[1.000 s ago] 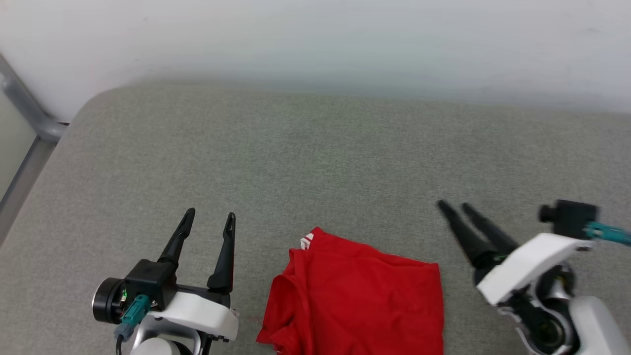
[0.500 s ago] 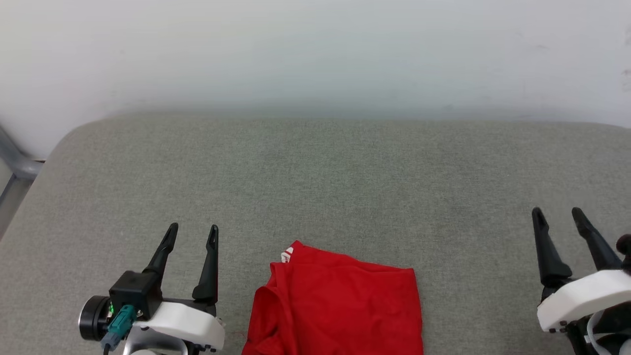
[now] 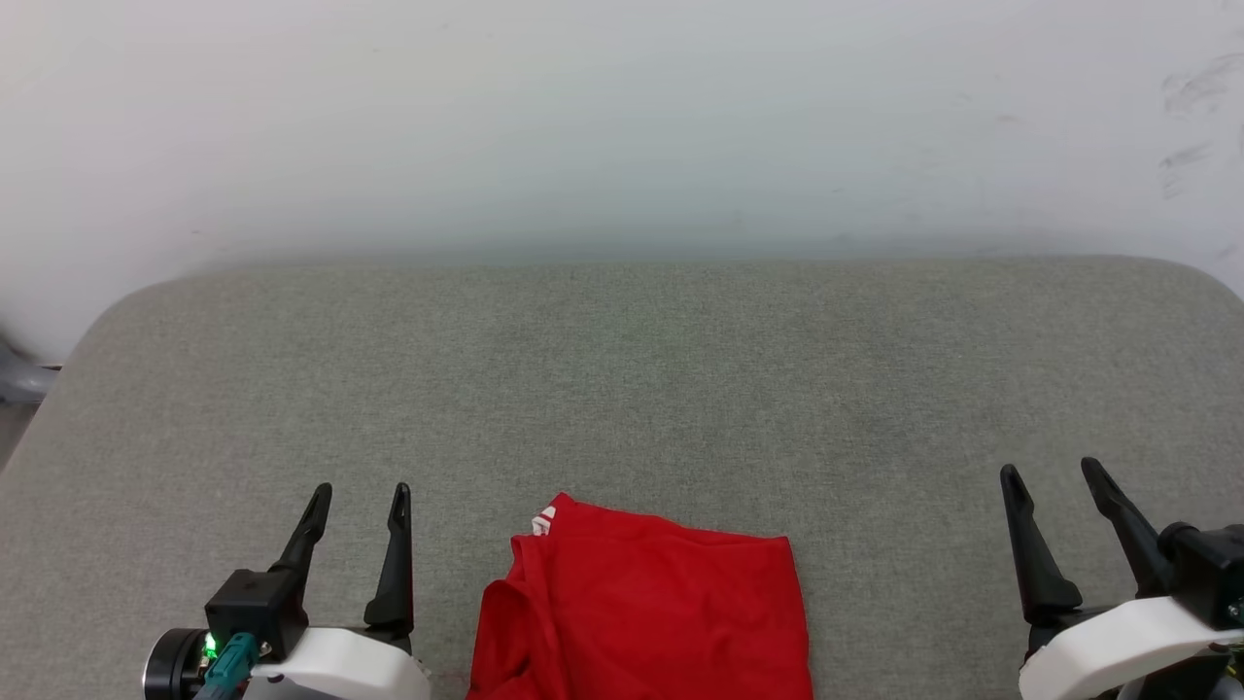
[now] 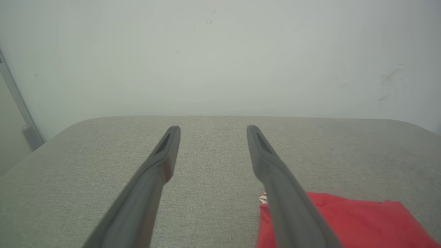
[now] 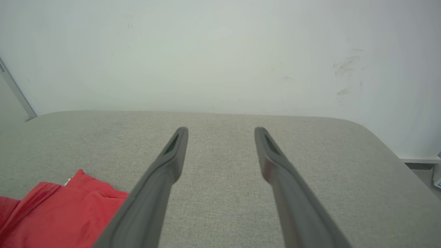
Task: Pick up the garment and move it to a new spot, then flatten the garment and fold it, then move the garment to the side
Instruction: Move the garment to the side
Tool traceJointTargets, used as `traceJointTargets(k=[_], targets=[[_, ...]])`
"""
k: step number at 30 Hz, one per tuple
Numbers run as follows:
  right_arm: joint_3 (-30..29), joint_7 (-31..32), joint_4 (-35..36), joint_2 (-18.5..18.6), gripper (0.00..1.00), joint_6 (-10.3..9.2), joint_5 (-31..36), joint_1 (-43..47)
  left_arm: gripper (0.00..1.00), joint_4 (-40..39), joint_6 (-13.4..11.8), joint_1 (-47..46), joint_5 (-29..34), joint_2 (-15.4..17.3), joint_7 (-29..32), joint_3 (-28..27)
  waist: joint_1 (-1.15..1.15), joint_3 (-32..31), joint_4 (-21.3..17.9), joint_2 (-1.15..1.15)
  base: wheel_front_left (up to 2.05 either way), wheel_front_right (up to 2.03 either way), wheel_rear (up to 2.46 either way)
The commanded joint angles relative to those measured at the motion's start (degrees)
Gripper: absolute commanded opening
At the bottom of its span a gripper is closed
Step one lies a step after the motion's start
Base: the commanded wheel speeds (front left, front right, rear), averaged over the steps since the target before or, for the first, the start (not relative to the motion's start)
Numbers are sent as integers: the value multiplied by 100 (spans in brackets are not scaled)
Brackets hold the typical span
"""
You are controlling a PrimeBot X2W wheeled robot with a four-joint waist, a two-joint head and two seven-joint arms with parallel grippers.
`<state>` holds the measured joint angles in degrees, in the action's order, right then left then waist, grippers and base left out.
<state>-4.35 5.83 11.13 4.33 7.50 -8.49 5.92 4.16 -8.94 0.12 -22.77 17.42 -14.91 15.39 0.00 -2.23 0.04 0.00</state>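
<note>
Head view puts the folded garment (image 3: 646, 612) at the near edge of the cushion (image 3: 622, 369), between our left gripper (image 3: 358, 491) and right gripper (image 3: 1052, 469), both wide and empty; folding looks done, so next we must pinch it and move it aside.

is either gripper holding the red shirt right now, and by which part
Nothing is held. The left gripper and right gripper are both open, fingers spread over the grey cushion. The red shirt lies folded between them, gripped by neither.

padded surface (image 3: 622, 369) before the wall (image 3: 622, 117), garment (image 3: 641, 603) at its near edge — left tool (image 3: 362, 489) beside (right tool (image 3: 1051, 469) apart)
</note>
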Motion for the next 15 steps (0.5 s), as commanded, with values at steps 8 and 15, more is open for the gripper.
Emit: traceJointTargets(k=[8,15], targets=[[-12,98,63,-62,100,-2,-42,79,100,38,9,-13,34,2,-33,-51,0,29,-4,0,0,0,0],[-223,530,-164,-5,100,-2,-383,152,100,-25,79,-177,101,-37,-32,-38,0,144,187,0,0,0,0]])
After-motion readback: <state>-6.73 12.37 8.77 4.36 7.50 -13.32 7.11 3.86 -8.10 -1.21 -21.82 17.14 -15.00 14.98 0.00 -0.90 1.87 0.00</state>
